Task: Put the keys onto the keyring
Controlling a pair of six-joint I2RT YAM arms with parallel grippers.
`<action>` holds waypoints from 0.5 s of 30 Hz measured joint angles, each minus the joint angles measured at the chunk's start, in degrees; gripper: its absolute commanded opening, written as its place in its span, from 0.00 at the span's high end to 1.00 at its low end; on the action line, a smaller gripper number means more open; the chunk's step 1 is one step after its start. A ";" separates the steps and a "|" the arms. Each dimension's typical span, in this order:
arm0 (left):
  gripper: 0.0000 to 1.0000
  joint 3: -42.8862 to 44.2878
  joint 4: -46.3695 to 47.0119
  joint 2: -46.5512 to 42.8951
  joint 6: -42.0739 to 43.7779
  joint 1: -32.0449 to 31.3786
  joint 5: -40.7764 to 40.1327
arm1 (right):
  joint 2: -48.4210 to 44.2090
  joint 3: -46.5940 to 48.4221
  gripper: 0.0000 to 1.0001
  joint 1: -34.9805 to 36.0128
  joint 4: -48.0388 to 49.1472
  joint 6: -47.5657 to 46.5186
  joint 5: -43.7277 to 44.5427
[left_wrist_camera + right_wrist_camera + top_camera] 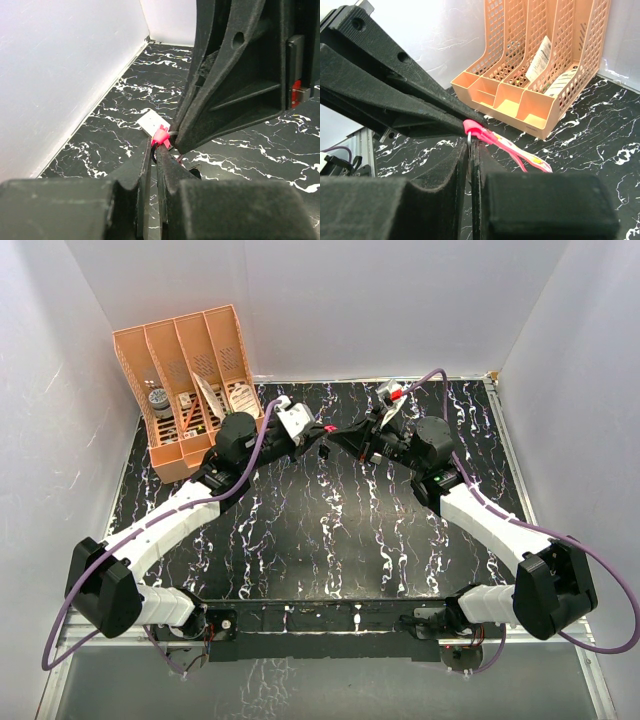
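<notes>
1. Pink strap, one keyring [480,132], ring end pinched in the tightly closed left fingers [137,172];
2. Right fingers [451,167] closed narrow, tips touching that end; keys too small to tell;
3. One white box [154,121] beyond the fingertips.

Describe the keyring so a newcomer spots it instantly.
Look at the back of the black marbled table, where the left claw and right claw meet tip to tip. The keyring is the short strap there, bright pink, unlike the white box nearby.
</notes>
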 measured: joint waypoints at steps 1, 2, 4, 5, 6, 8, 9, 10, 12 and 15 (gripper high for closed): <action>1.00 0.00 -0.02 0.00 -0.09 -0.11 -0.26 | 0.02 0.00 0.88 0.00 -0.04 0.13 0.15; 1.00 0.00 -0.07 0.00 -0.28 -0.20 -0.28 | 0.00 0.00 0.82 0.00 0.00 0.20 0.42; 1.00 0.00 -0.07 0.00 -0.48 -0.70 -1.07 | 0.00 0.00 0.75 0.00 0.02 0.48 0.74; 1.00 0.02 -0.07 0.00 -0.55 -0.85 -1.44 | 0.02 0.00 0.71 0.00 -0.02 0.52 1.01; 1.00 0.09 -0.15 0.00 -0.61 -1.01 -1.81 | 0.00 0.00 0.69 0.00 -0.04 0.68 1.18; 1.00 0.24 -0.46 0.00 -0.74 -1.36 -2.78 | -0.02 0.00 0.66 0.07 0.00 0.85 1.51; 1.00 0.35 -0.50 0.04 -0.76 -1.53 -3.10 | -0.07 0.00 0.66 0.07 -0.09 0.87 1.90; 1.00 0.52 -0.59 0.11 -0.83 -1.73 -3.54 | -0.11 0.00 0.66 0.04 -0.13 0.87 2.34; 1.00 1.01 -0.96 0.22 -0.94 -2.10 -4.57 | -0.48 0.00 0.61 0.07 -0.33 0.85 3.41; 1.00 1.86 -2.03 0.24 -1.16 -2.54 -6.10 | -2.19 -0.24 0.60 0.02 -0.87 0.63 6.27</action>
